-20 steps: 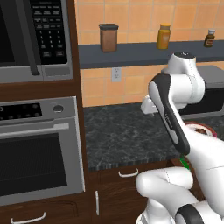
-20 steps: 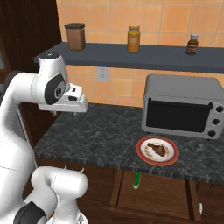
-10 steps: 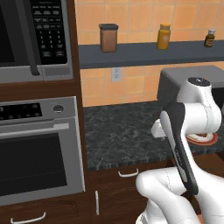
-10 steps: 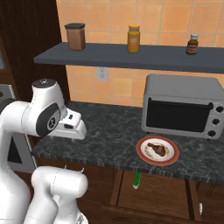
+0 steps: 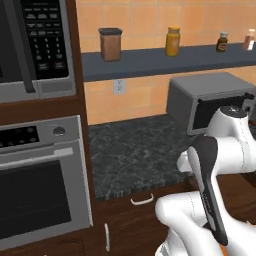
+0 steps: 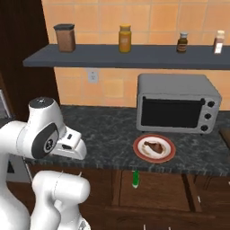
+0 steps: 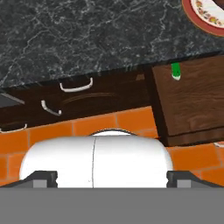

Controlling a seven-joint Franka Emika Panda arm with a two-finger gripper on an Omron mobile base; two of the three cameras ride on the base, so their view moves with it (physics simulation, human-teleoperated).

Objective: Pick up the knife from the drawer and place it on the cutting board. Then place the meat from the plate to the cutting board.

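Observation:
The knife's bright green handle (image 6: 135, 178) (image 7: 175, 71) pokes out from under the counter edge into the open dark brown drawer (image 6: 155, 191) (image 7: 192, 103); its blade is hidden. On the counter above rests the orange-rimmed plate (image 6: 168, 155) (image 7: 199, 22), holding the reddish-brown meat (image 6: 152, 147). My gripper (image 7: 107, 177) is open, its fingertips (image 7: 43, 177) far apart, well back from the drawer and left of the knife. A dark brown sliver at the counter's right border (image 6: 224, 134) may be the cutting board; I cannot tell.
A silver toaster oven (image 6: 177, 103) (image 5: 210, 100) stands behind the plate. A shelf (image 6: 126, 56) above carries jars. A microwave (image 5: 35, 45) and wall oven (image 5: 40, 180) fill the left. Closed drawers with silver handles (image 7: 76, 85) sit left of the open one, above an orange tiled floor.
My arm has folded and sunk from above counter height to beside the counter front. The views have shifted slightly. Plate, meat and knife lie as before.

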